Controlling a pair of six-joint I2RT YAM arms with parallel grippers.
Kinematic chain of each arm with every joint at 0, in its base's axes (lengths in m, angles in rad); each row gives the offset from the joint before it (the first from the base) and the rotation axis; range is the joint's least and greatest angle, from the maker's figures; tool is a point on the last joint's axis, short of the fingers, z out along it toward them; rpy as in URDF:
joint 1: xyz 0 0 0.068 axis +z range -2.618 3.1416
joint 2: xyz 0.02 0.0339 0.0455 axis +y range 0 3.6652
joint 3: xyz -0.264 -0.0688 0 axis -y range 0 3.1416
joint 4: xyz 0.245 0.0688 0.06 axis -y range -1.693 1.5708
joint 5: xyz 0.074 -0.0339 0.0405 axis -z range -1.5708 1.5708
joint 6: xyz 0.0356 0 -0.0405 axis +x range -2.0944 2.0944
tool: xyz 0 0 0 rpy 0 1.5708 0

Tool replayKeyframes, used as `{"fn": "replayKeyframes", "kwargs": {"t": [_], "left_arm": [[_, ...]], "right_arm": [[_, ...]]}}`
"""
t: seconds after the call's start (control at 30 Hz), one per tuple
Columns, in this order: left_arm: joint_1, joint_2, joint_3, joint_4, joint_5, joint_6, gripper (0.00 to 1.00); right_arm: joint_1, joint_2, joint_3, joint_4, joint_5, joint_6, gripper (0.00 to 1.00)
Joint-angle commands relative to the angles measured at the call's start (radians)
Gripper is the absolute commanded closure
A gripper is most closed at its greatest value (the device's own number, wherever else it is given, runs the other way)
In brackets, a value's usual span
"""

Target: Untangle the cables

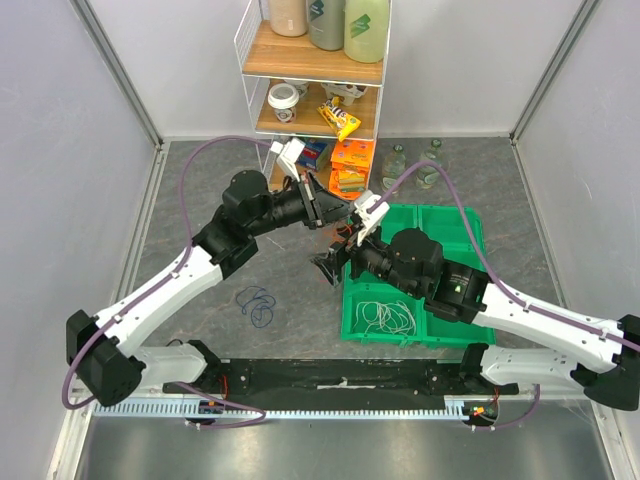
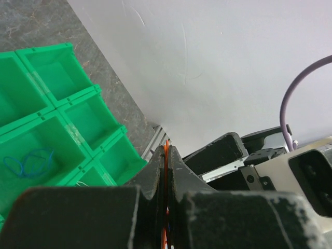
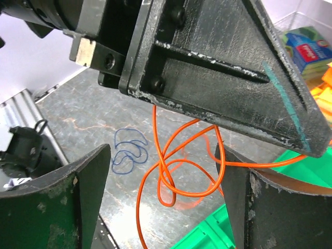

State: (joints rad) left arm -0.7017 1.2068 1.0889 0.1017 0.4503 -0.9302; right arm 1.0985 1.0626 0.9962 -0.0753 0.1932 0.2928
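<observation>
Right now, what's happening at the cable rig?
The left arm's fingers are shut on the orange cable, holding it up over the table. The right arm's fingers stand open on either side of its hanging loops, not gripping. A blue cable lies on the table; a white cable sits in the green bin.

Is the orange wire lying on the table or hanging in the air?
Hanging. The shut left gripper pinches the orange wire; its loops dangle above the table.
</observation>
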Motion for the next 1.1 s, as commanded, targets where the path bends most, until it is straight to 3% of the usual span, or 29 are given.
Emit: {"fn": "replayKeyframes", "kwargs": {"t": [0.0, 0.1, 0.27, 0.33, 0.47, 0.53, 0.57, 0.6, 0.87, 1.07], "left_arm": [[0.005, 0.03, 0.086, 0.038, 0.044, 0.091, 0.98], [0.008, 0.039, 0.152, -0.035, 0.045, 0.158, 0.98], [0.014, 0.071, 0.181, -0.086, 0.054, 0.18, 0.95], [0.027, 0.071, 0.193, -0.096, 0.053, 0.192, 0.85], [0.054, 0.091, 0.2, -0.083, 0.094, 0.182, 0.59], [0.068, 0.103, 0.201, -0.088, 0.119, 0.179, 0.33], [0.074, 0.106, 0.201, -0.095, 0.12, 0.182, 0.15], [0.08, 0.105, 0.201, -0.126, 0.114, 0.186, 0.1], [0.154, 0.085, 0.224, -0.302, 0.068, 0.333, 0.07], [0.168, 0.091, 0.333, -0.592, -0.212, 0.53, 0.12]], "right_arm": [[-0.02, -0.001, 0.024, 0.048, 0.12, -0.06, 0.13], [-0.026, 0.013, 0.028, 0.063, 0.184, -0.058, 0.32], [-0.028, -0.006, -0.016, 0.176, 0.17, -0.109, 0.73], [-0.029, 0.006, 0.011, 0.158, 0.175, -0.122, 1.0], [-0.038, 0.007, 0.041, 0.078, 0.242, -0.115, 1.0], [-0.052, -0.018, 0.016, 0.077, 0.285, -0.094, 1.0], [-0.066, -0.032, 0.004, 0.077, 0.296, -0.083, 1.0], [-0.081, -0.042, -0.004, 0.077, 0.296, -0.075, 1.0], [-0.259, 0.002, 0.047, -0.047, 0.229, -0.006, 1.0], [-0.429, 0.074, 0.12, -0.098, 0.115, 0.026, 1.0]]}}
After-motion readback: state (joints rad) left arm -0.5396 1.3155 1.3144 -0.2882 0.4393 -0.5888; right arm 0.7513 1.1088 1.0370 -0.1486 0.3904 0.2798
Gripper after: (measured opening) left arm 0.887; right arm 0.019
